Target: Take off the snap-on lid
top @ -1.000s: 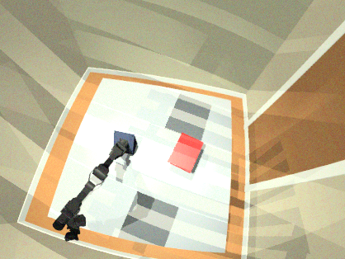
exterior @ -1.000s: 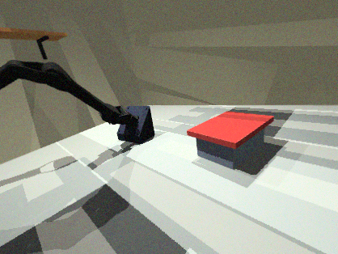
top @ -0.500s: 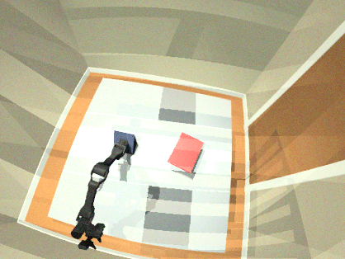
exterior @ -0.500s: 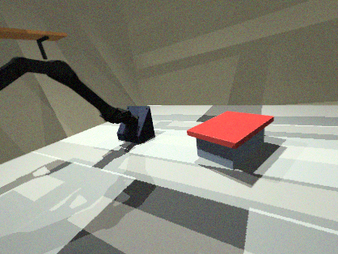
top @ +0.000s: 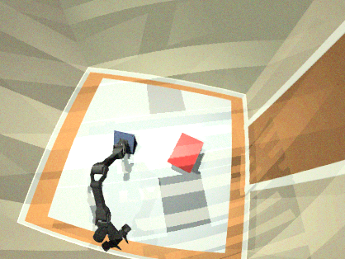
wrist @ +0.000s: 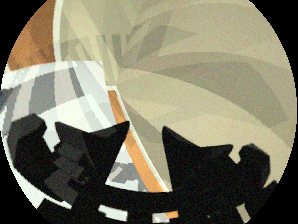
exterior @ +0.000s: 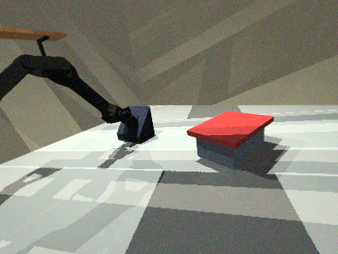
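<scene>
The red lid [top: 186, 153] [exterior: 230, 127] lies right side up on top of the grey-blue storage box [exterior: 216, 153] and overhangs its sides. From above the lid hides the box. I see no gap between lid and box. My gripper [top: 124, 246] [wrist: 145, 125] is partly open with nothing between its pointed fingers. In the top view it is at the table's lower-left edge, far from the box and lid, and pointing away from them. It is out of frame in the exterior view. Neither lid nor box can be made out in the wrist view.
A dark blue wedge-shaped block [top: 124, 135] [exterior: 141, 111] stands at the arm's far end, left of the box. The arm stretches from it to the lower-left edge. The table has an orange border [top: 62, 157] [wrist: 142, 167]. A brown surface [top: 305, 111] lies beyond its right side. Shadow bands cross the table.
</scene>
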